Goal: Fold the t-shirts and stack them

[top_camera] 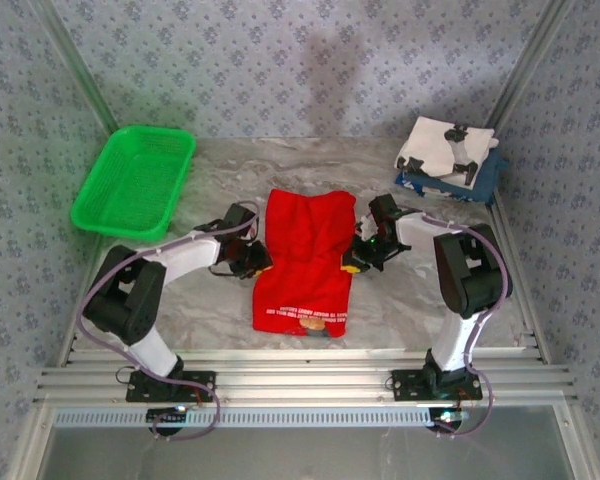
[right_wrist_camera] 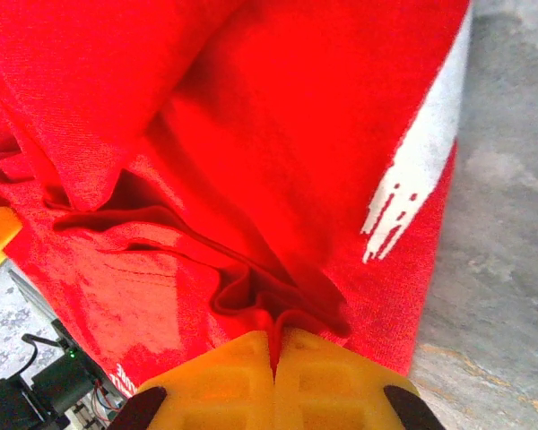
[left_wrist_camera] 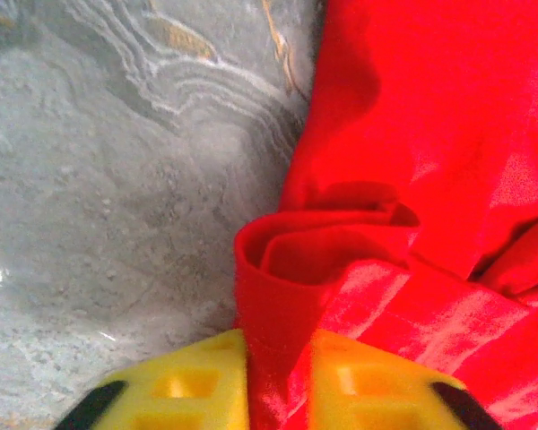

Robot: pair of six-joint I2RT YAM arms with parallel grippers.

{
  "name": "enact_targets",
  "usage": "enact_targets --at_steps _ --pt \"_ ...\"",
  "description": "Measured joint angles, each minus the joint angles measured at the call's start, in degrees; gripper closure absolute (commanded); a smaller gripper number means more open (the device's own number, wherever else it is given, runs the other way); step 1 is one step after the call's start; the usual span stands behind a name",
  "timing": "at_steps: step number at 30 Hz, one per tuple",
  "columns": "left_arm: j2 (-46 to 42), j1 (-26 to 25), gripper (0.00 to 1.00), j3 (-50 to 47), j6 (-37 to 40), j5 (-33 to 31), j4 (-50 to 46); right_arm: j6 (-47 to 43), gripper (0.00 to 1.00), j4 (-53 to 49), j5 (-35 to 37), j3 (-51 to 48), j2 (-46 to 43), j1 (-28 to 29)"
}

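A bright red t-shirt lies lengthwise in the middle of the table, its printed hem towards the near edge. My left gripper sits at the shirt's left edge. In the left wrist view its yellow fingers stand slightly open around a rolled fold of the red t-shirt. At the right edge my right gripper is shut, and the right wrist view shows a thin pleat of the red t-shirt caught between its fingertips. A folded white t-shirt rests on a navy t-shirt at the back right.
A green mesh basket stands at the back left. The table has a grey marbled surface, with patterned walls on three sides and an aluminium rail along the near edge.
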Motion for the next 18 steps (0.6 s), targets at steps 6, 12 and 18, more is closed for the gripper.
enact_targets --at_steps 6,12,18 --pt "-2.2 0.0 0.72 -3.0 -0.7 0.5 0.5 0.0 0.96 0.1 -0.5 0.0 0.0 0.0" --pt "-2.2 0.0 0.89 -3.0 -0.5 0.9 0.9 0.0 0.96 0.1 -0.5 0.0 0.0 0.0" --pt "-2.2 0.0 0.98 -2.5 0.0 1.6 1.1 0.0 0.96 0.2 -0.5 0.0 0.0 0.0"
